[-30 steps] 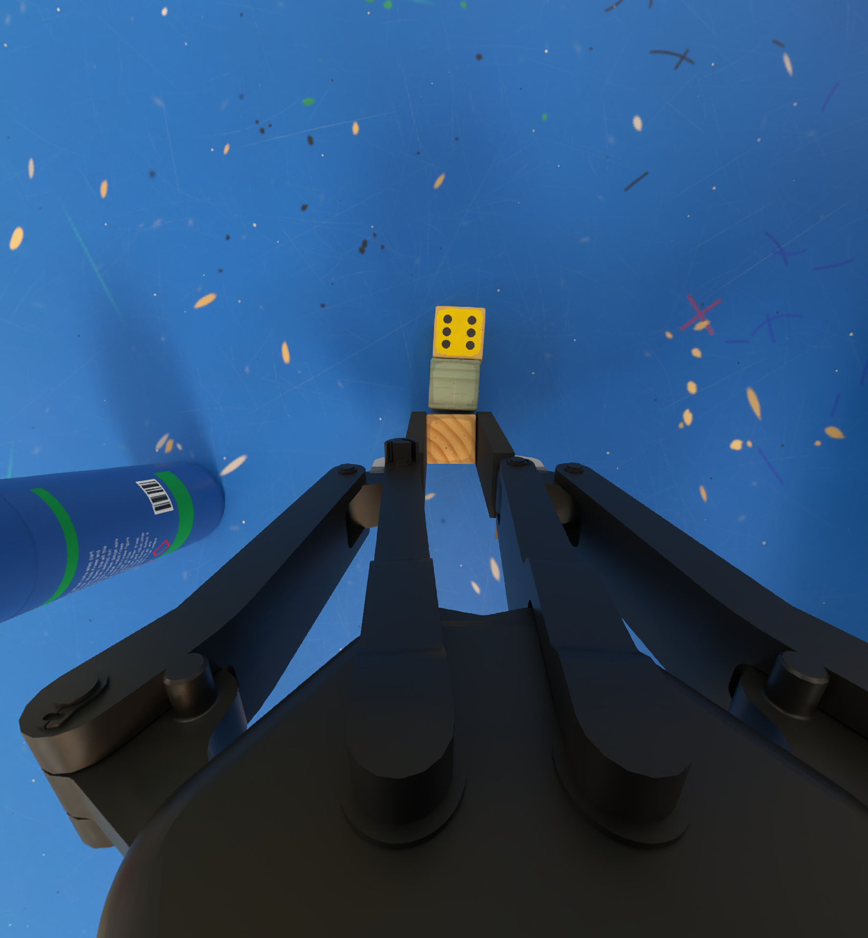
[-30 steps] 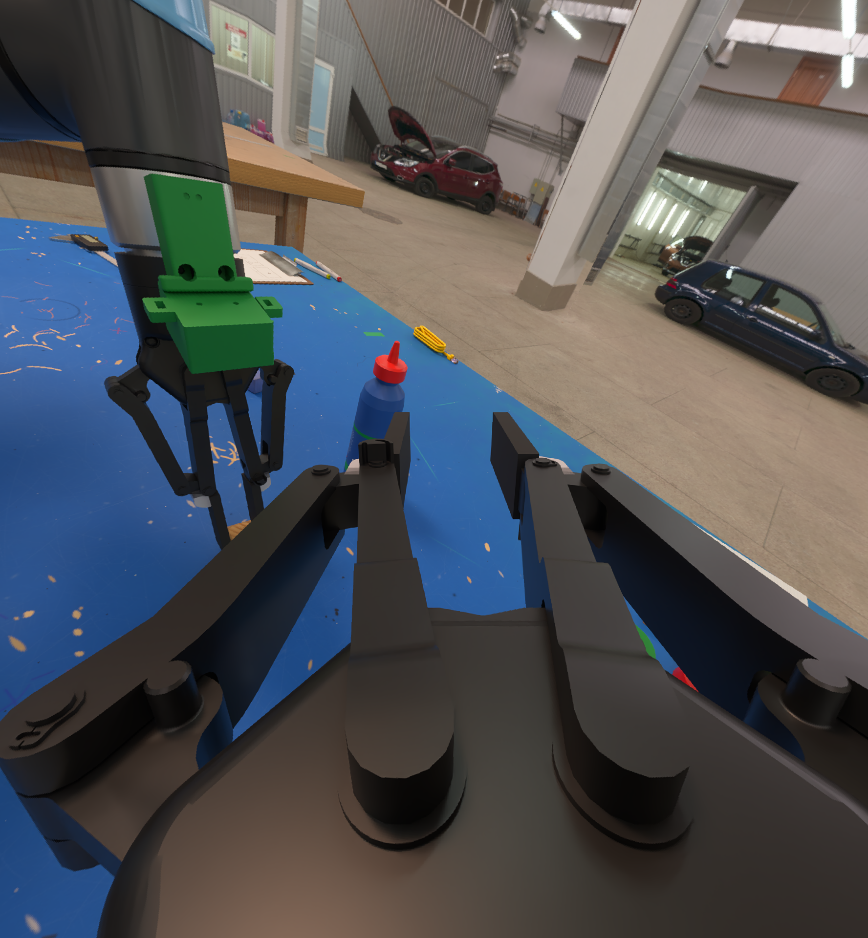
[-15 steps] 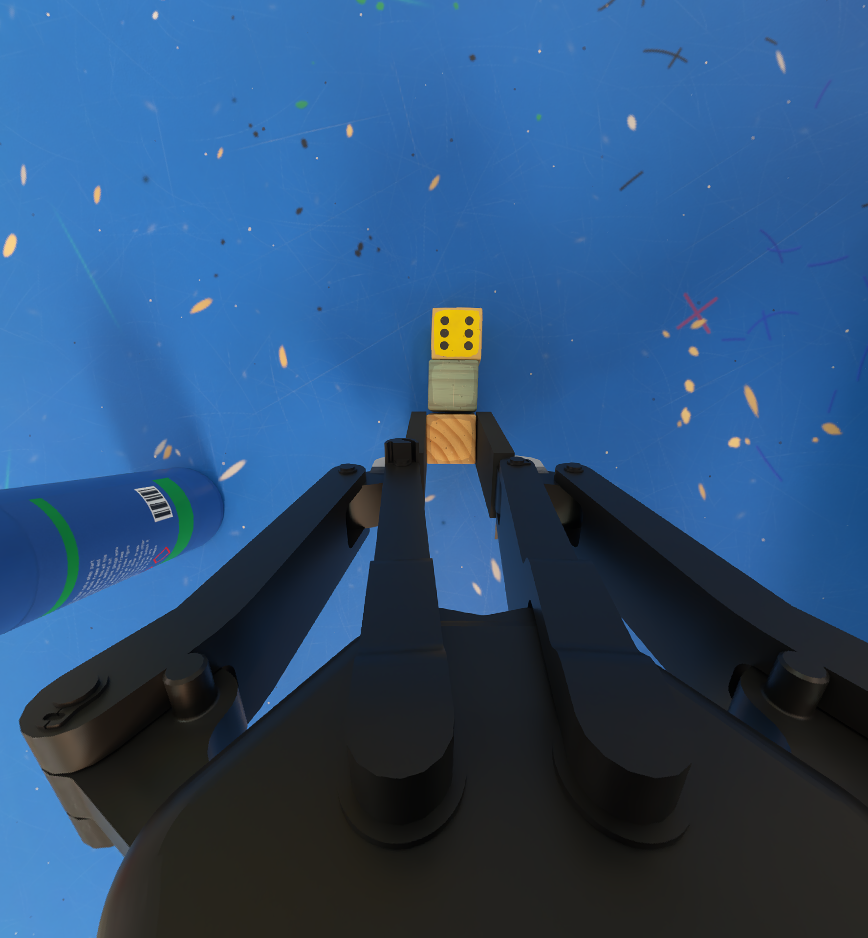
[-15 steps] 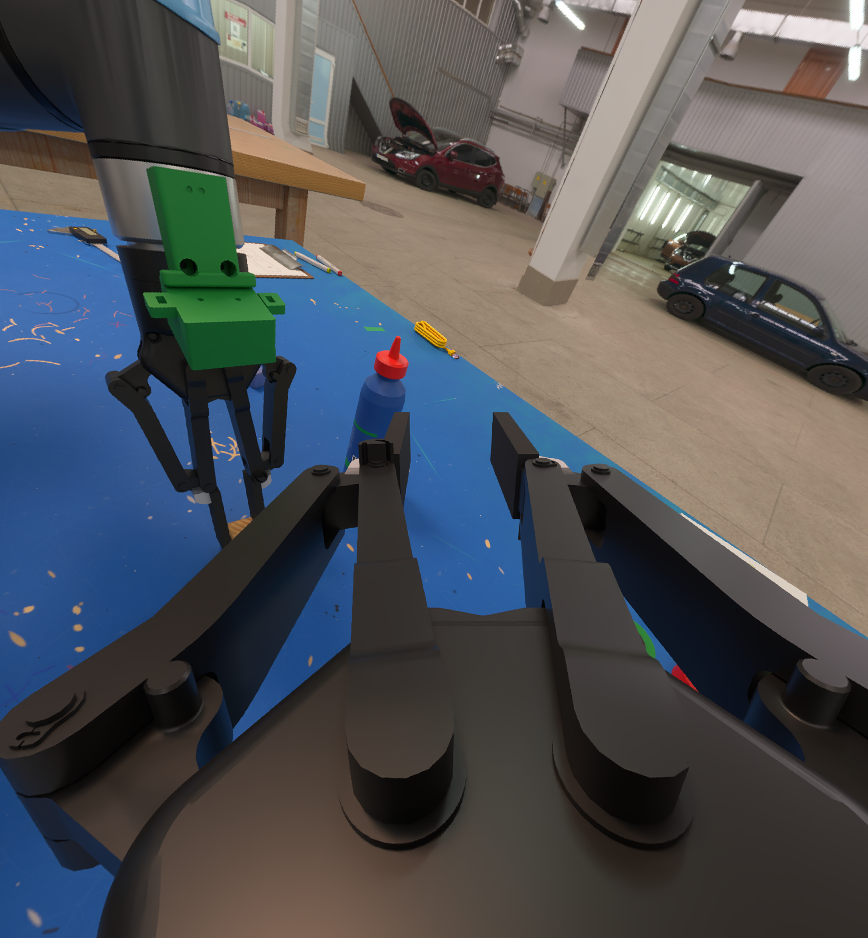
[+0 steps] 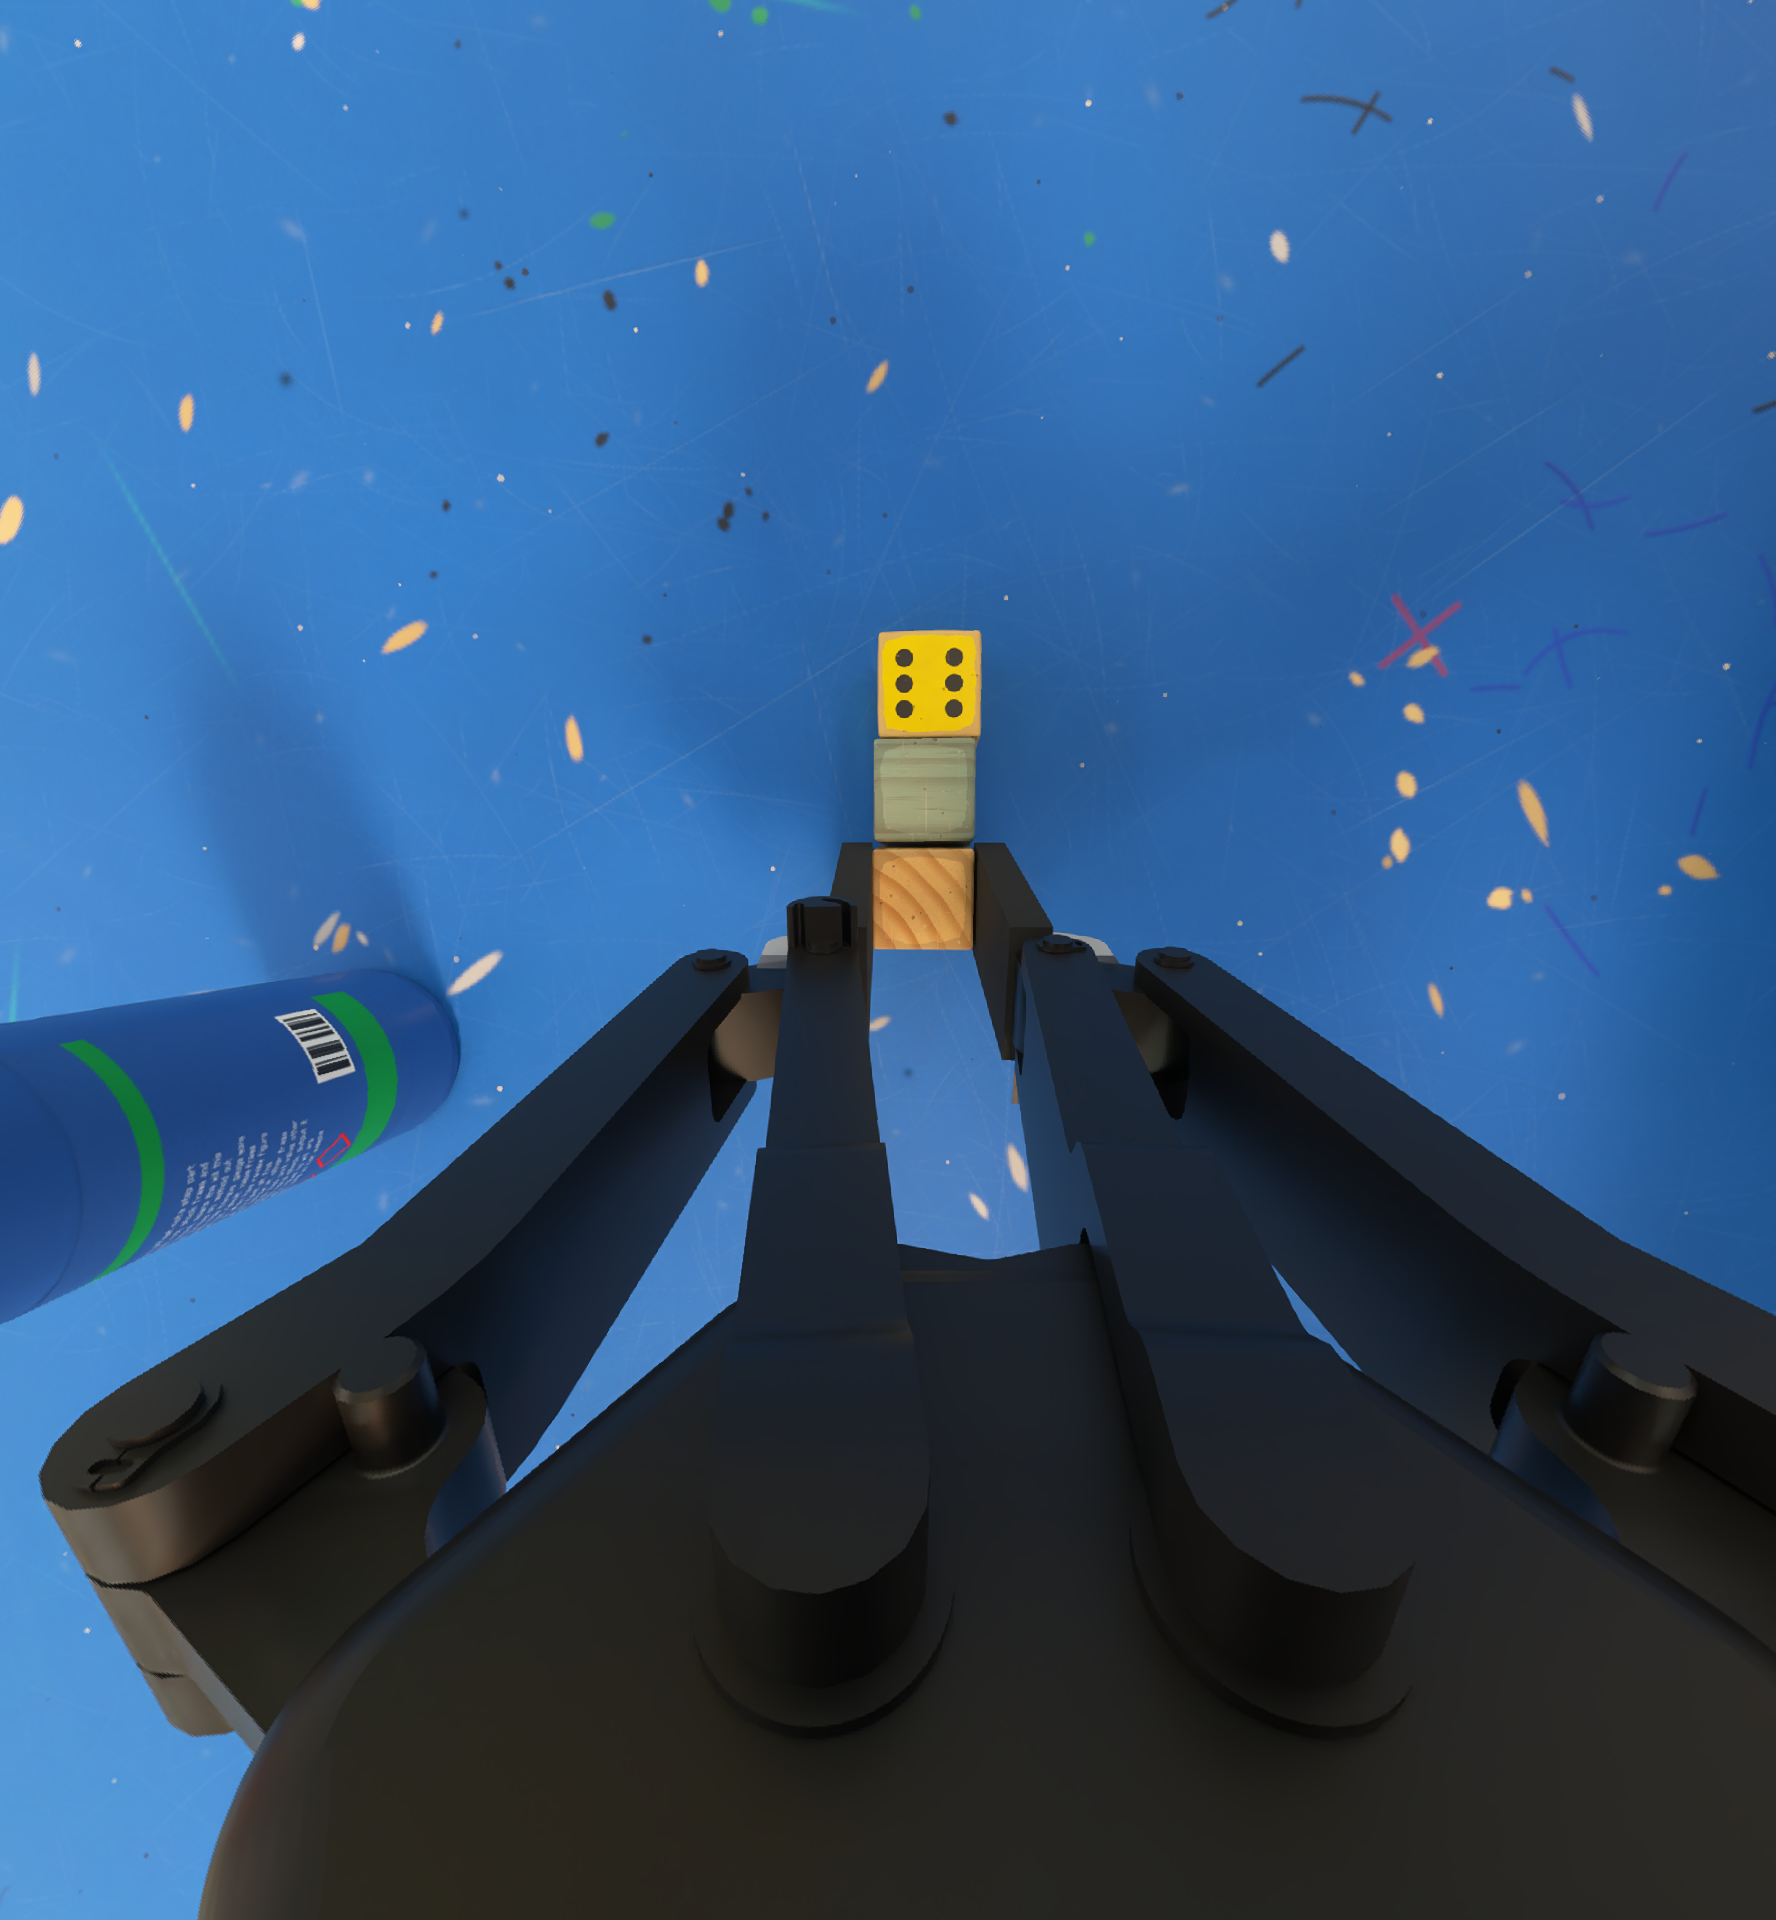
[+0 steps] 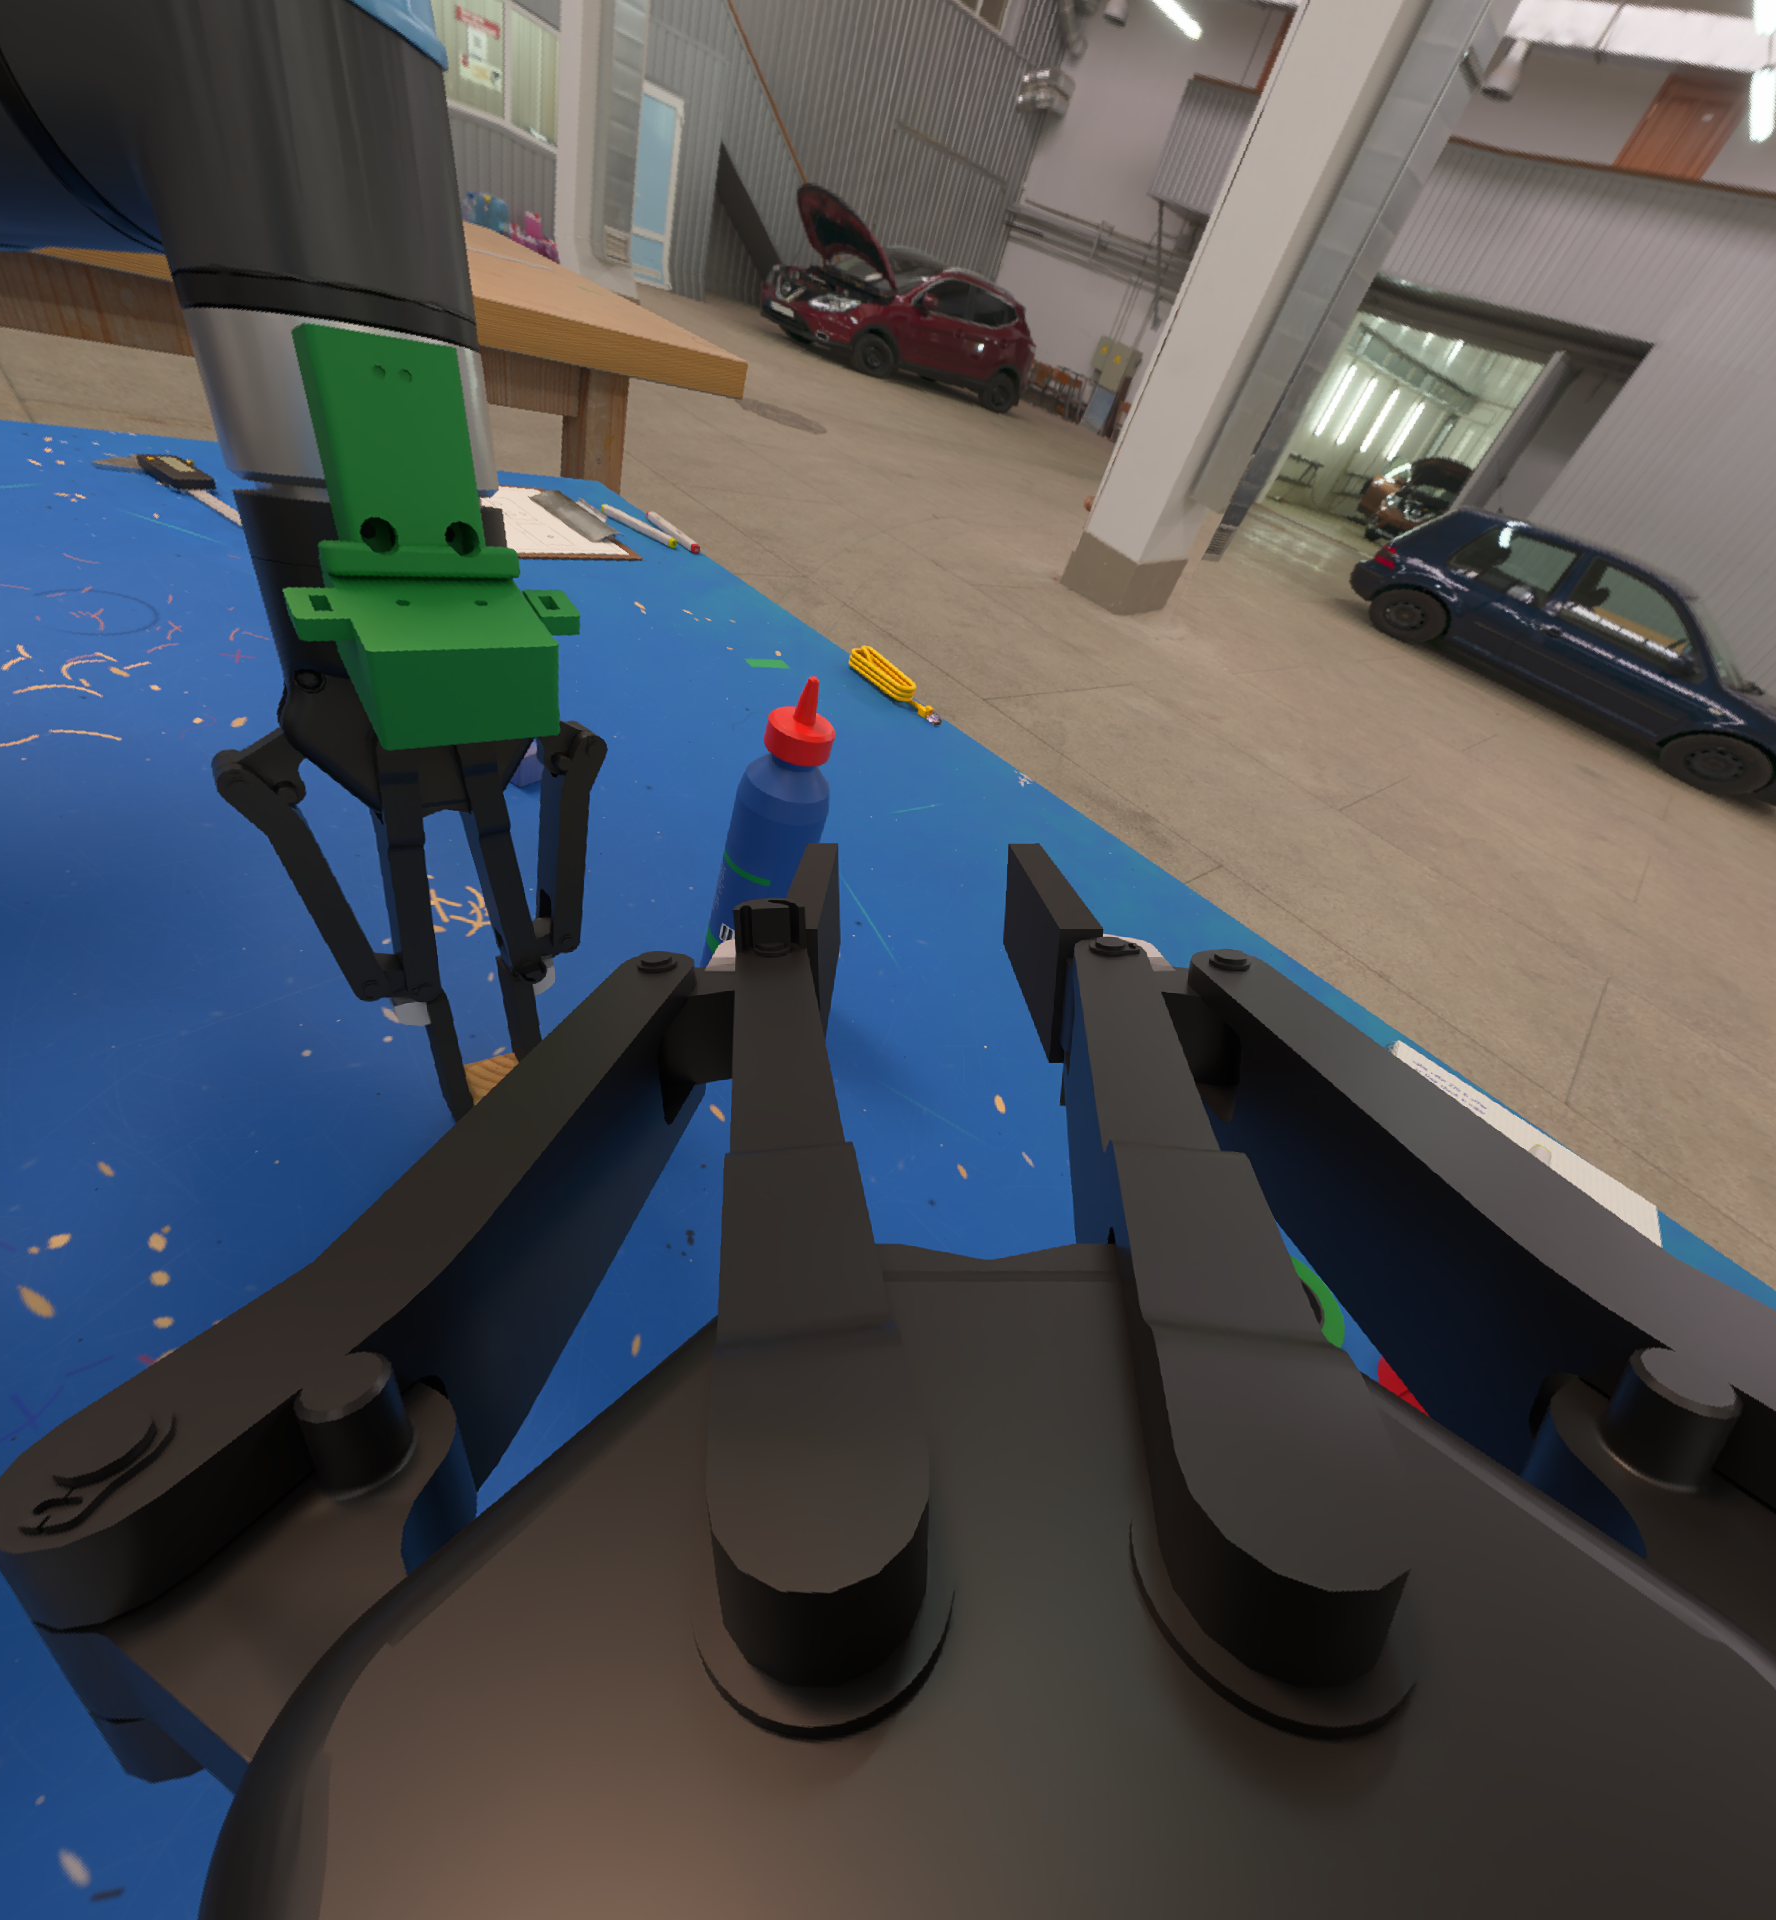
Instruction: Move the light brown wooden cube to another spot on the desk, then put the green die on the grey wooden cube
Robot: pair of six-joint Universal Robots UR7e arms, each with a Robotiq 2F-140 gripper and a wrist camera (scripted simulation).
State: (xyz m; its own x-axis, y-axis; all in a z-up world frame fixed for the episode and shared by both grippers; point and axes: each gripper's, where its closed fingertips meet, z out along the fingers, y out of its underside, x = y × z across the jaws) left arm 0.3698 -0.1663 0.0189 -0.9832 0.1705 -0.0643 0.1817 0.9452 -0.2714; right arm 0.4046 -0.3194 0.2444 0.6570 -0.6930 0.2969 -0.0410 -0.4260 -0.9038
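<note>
In the left wrist view my left gripper (image 5: 922, 920) is shut on the light brown wooden cube (image 5: 922, 896), held between its fingertips low over the blue desk (image 5: 1279, 935). Just beyond it, in one line, are the grey wooden cube (image 5: 923, 790) and a yellow die (image 5: 929, 683) showing black pips. No green die is in view. In the right wrist view my right gripper (image 6: 920, 904) is open and empty above the desk. It shows the left gripper (image 6: 484, 1049) pointing straight down, with a sliver of the brown cube (image 6: 496, 1068) between its fingers.
A blue bottle (image 5: 188, 1132) with a red cap stands upright beside the left gripper and shows in the right wrist view (image 6: 775, 831). A yellow object (image 6: 884, 670), a clipboard with pens (image 6: 562, 525) and a dark tool (image 6: 172, 470) lie farther off. The desk edge (image 6: 1071, 821) runs diagonally on the right.
Almost nothing. The left gripper stays shut on the brown cube; the blue bottle has slid slightly lower in the left wrist view. The right wrist view has drifted a little.
</note>
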